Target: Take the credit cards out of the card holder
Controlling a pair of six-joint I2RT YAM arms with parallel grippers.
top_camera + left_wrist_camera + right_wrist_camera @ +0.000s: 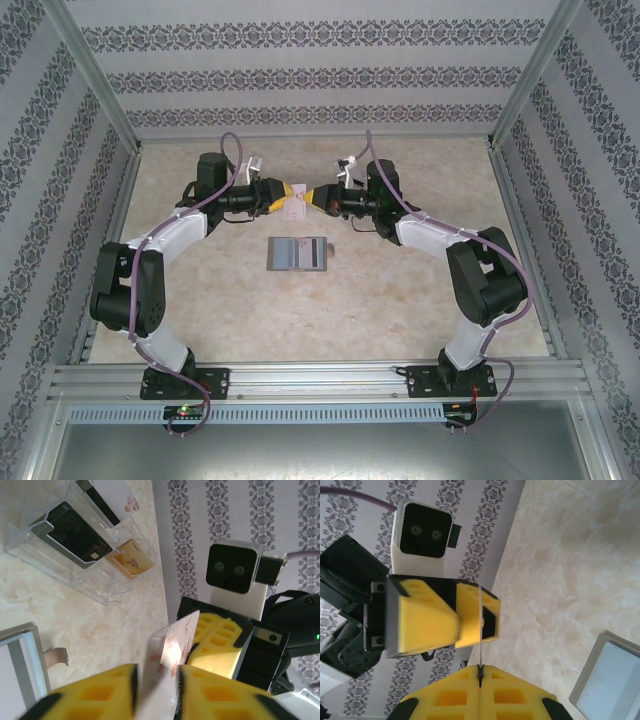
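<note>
A white credit card (295,210) with pink marks hangs in the air between both grippers, above the table's middle. My right gripper (480,672) is shut flat on it, and the card (480,640) shows there edge-on. My left gripper (157,672) has its jaws a little apart, with the card (172,645) tilted in the gap between the pads. The card holder (297,253) lies open and flat on the table, just nearer than the grippers. Its grey panels also show in the left wrist view (20,665) and the right wrist view (610,680).
A clear plastic tray (100,592) stands on the table beyond the grippers. It holds a black card (80,537), a gold card (132,557) and a white striped card (107,497). Patterned walls close in the table on three sides.
</note>
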